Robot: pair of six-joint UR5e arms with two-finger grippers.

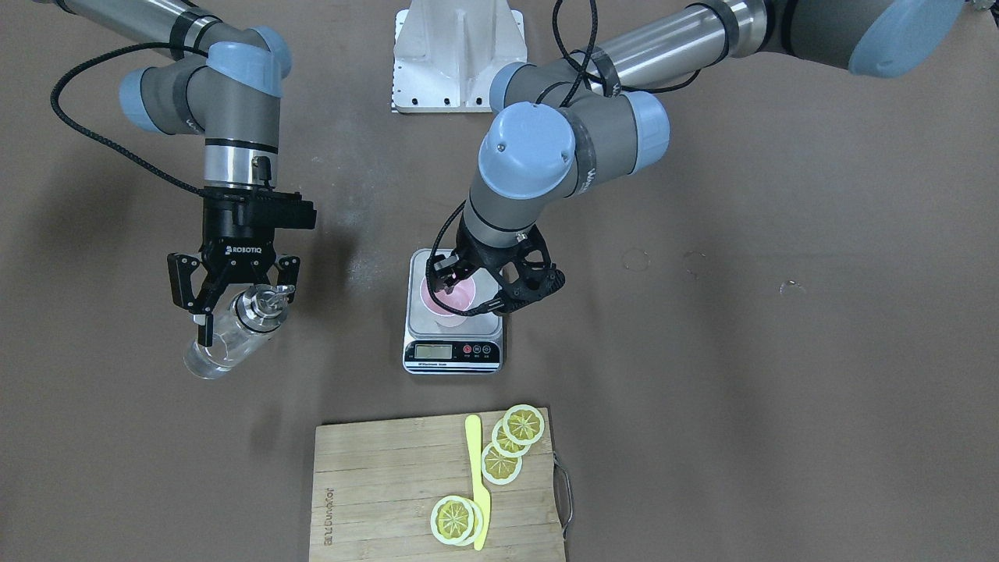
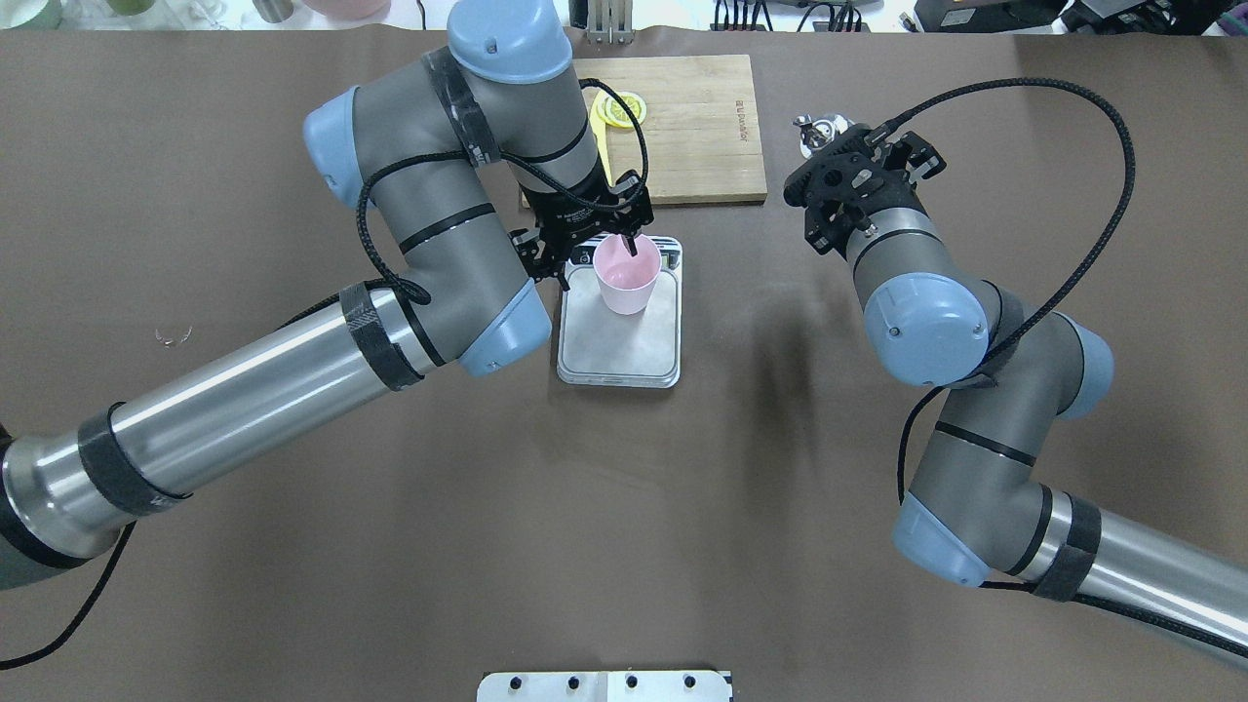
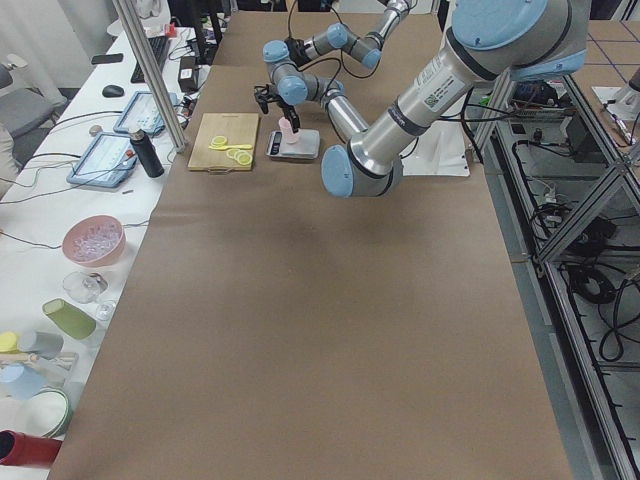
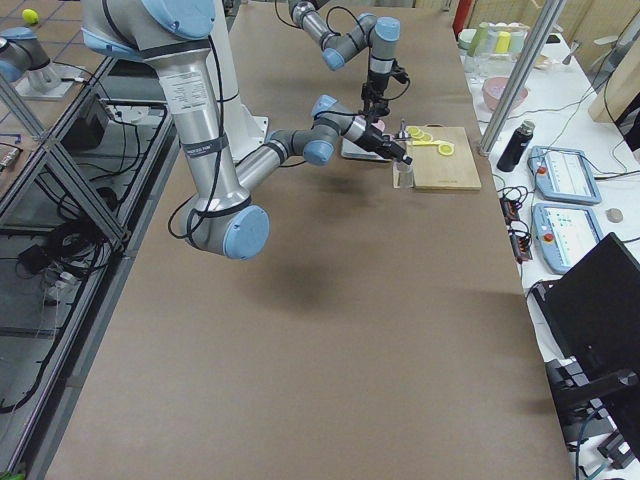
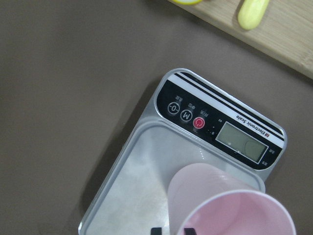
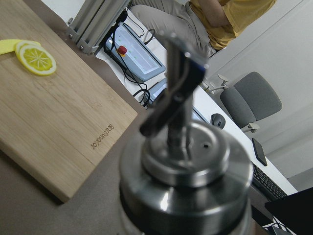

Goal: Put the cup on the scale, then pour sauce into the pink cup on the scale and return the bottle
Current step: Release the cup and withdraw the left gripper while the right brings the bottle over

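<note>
The pale pink cup (image 1: pixel 453 300) stands on the scale's grey platform (image 2: pixel 619 351), at the end near the display strip (image 1: pixel 453 353). My left gripper (image 2: pixel 619 239) is opening at the cup's rim, one finger inside and one outside. In the left wrist view the cup (image 5: pixel 230 210) sits low over the scale (image 5: pixel 142 176). My right gripper (image 1: pixel 242 308) is shut on the clear glass bottle (image 1: pixel 215 355) near its neck. It holds the bottle tilted above the table, well to the side of the scale. The silver spout cap (image 6: pixel 181 147) fills the right wrist view. The clear sauce shows faintly in the bottle.
A wooden cutting board (image 1: pixel 375 484) with lemon slices (image 1: pixel 521 425) and a yellow knife (image 1: pixel 476 476) lies beyond the scale, and also shows in the overhead view (image 2: pixel 697 127). The robot's white base mount (image 1: pixel 456 55) is behind the scale. A person sits past the table's edge (image 6: pixel 220 19).
</note>
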